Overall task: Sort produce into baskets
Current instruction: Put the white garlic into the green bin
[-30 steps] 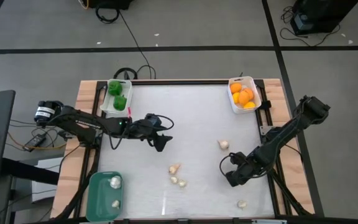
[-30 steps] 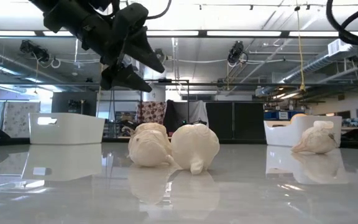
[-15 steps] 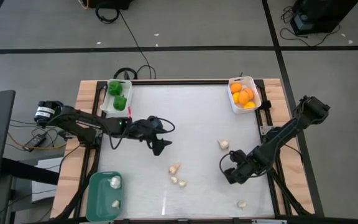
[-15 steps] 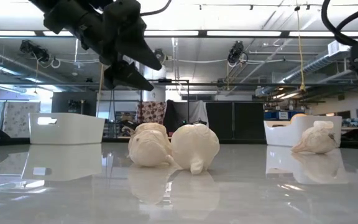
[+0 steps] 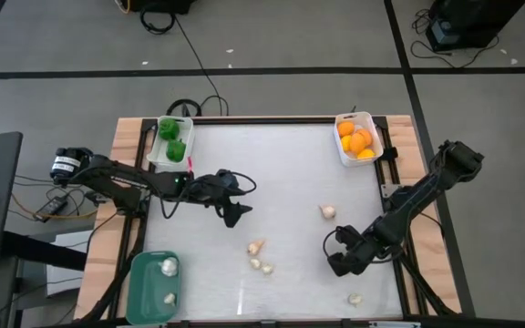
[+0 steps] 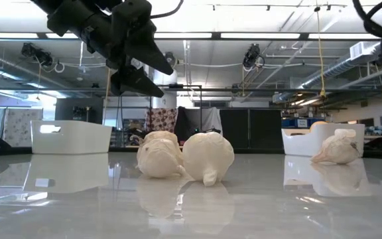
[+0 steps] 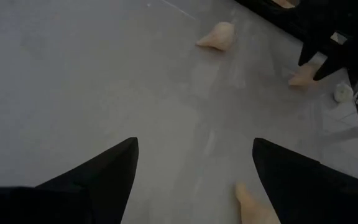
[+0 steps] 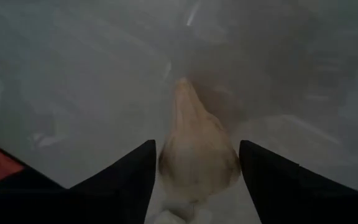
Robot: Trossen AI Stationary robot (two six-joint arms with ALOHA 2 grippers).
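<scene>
The right gripper (image 5: pixel 334 265) has dropped a touch toward the lower edge of the high view since a second ago, and its wrist camera shows a beige garlic piece (image 8: pixel 197 152) sitting between the fingers (image 8: pixel 123 180), not gripped. The left gripper (image 5: pixel 236 216), left of centre, has barely shifted, jaws spread and empty. Loose garlic pieces (image 5: pixel 259 256) lie unmoved at lower centre; the teal bin (image 5: pixel 142 284) sits lower left, the white bins (image 5: pixel 150 148) at the upper corners.
</scene>
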